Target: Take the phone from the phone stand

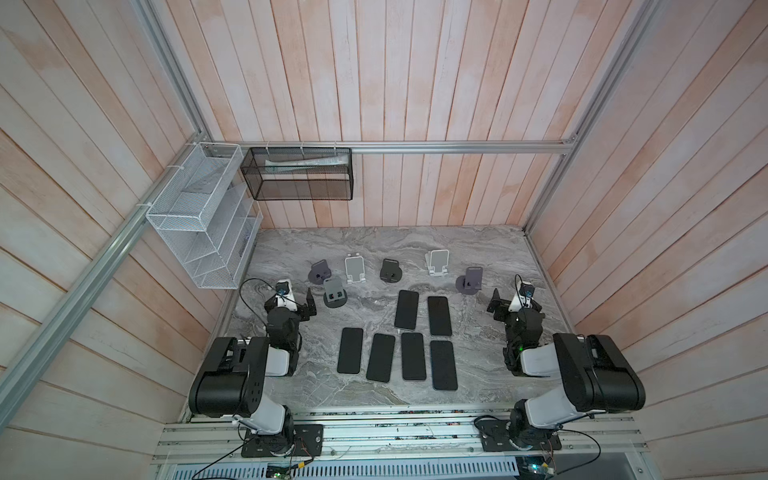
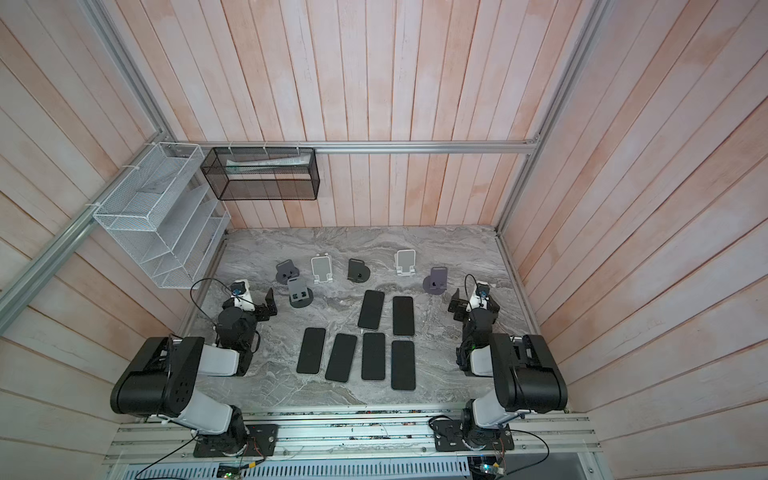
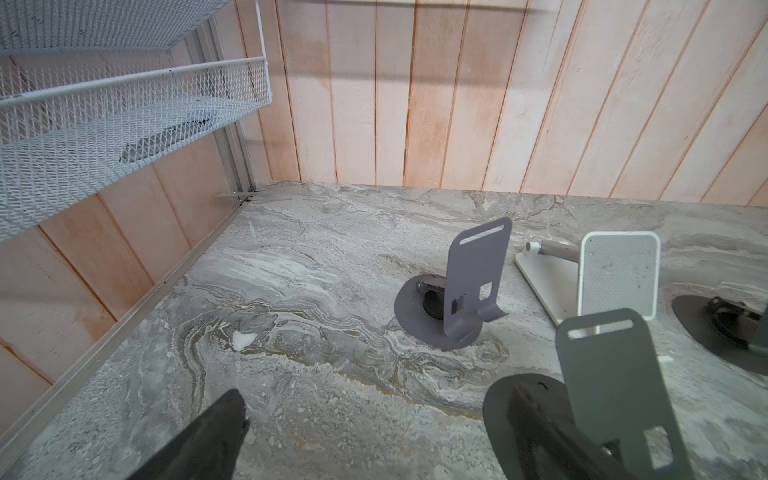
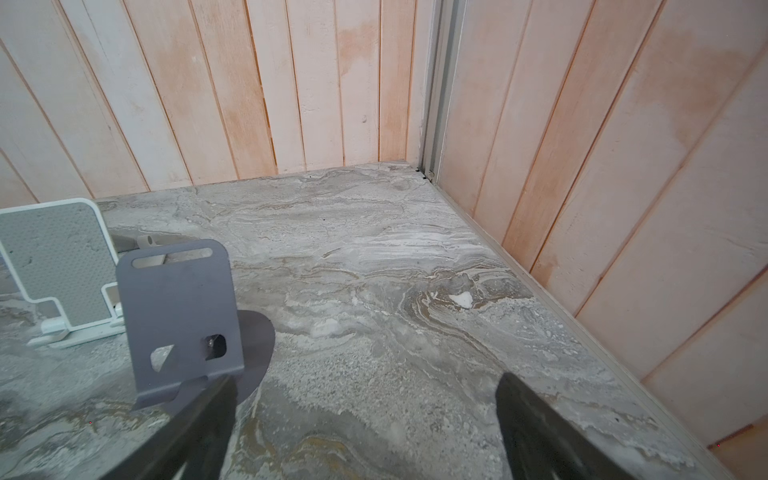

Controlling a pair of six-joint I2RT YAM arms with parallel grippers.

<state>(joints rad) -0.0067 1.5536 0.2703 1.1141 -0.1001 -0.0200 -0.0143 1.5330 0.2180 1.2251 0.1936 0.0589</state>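
Lying flat on marble tbl [image 1: 374,241]: six slim blk phones [image 1: 406,309].

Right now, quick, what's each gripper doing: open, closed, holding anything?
Left gripper: open, holding nothing.
Right gripper: open, holding nothing.

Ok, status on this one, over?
Left pincer open, right pincer open, both empty. Six phones lying flat on the table; all six stands empty. Nothing in the way.
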